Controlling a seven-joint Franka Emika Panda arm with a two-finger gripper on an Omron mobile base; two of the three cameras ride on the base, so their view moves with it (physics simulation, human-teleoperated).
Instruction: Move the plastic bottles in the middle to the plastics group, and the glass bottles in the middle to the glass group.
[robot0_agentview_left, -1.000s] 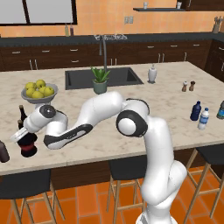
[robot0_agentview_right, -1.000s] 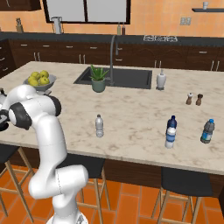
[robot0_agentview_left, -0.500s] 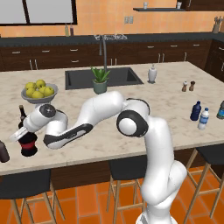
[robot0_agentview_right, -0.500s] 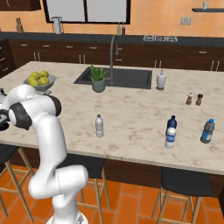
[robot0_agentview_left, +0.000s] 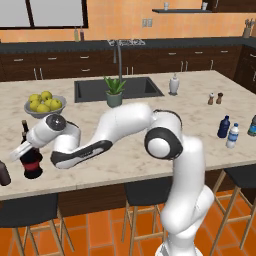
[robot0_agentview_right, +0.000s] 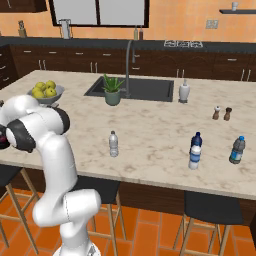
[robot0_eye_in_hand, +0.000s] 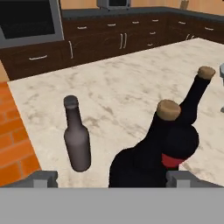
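Note:
My gripper (robot0_agentview_left: 22, 150) hangs at the counter's left end, open, its fingertips (robot0_eye_in_hand: 41, 178) standing on either side of a black round-bellied glass bottle (robot0_eye_in_hand: 140, 164) with a cork top. That bottle (robot0_agentview_left: 32, 164) stands upright on the counter. Its twin (robot0_eye_in_hand: 186, 131) with a red band stands just behind it, neck (robot0_agentview_left: 23, 128) showing. A stubby dark-brown bottle (robot0_eye_in_hand: 77, 142) stands beside them, also seen at the counter edge (robot0_agentview_left: 4, 174). A plain clear plastic bottle (robot0_agentview_right: 114, 144) stands mid-counter. At the right end stand a blue-labelled water bottle (robot0_agentview_left: 232, 136), a dark-blue bottle (robot0_agentview_left: 224, 127) and a teal bottle (robot0_agentview_right: 237, 150).
A bowl of yellow fruit (robot0_agentview_left: 44, 104) sits behind the gripper. A sink (robot0_agentview_left: 117, 87) with a tap, a potted plant (robot0_agentview_left: 114, 92) and a white soap dispenser (robot0_agentview_left: 173, 84) lie further back. Salt and pepper shakers (robot0_agentview_left: 215, 98) stand at the right. Stools stand under the near counter edge.
The jaws have opened off the black bottle, which now stands free on the counter. The arm has barely moved.

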